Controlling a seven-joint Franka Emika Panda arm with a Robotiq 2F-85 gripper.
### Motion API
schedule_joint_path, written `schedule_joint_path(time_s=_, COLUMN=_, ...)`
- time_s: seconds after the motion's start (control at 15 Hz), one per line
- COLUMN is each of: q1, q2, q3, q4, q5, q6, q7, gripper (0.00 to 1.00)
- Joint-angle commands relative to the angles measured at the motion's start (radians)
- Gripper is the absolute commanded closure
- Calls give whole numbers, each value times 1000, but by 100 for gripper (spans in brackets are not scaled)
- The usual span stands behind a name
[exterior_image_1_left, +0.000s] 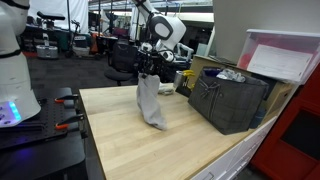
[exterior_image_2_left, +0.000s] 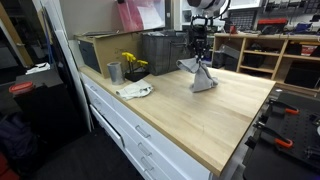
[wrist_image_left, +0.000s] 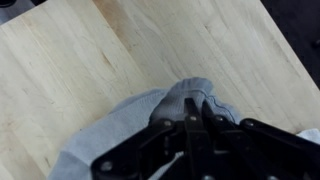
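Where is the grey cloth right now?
In both exterior views the grey cloth hangs from the gripper, jaws shut, over the wooden tabletop near the dark bin.

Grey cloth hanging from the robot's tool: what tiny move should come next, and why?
Probably a small lift straight up. The tool is shut on the top of the soft grey fabric cloth, whose lower end seems to rest on the light wooden tabletop. Rising a little should free it.

Bare tabletop open around the grey cloth; dark bin (yellow objects beyond) near one side.
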Motion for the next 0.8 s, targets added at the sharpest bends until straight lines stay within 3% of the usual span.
schedule_joint_path(time_s=0.0, q1=-13, q2=-110, q3=-19, q4=-29, q5=35, q6=-75, q7=-36, gripper=98)
schedule_joint_path(time_s=0.4, q1=-28, q2=-266, q3=-65, q4=-89, q5=66, q6=-75, q7=-25, gripper=98)
schedule_joint_path(time_s=0.73, q1=-64, q2=-220, q3=-149, q4=-60, q5=-21, q6=190, q7=13, gripper=98)
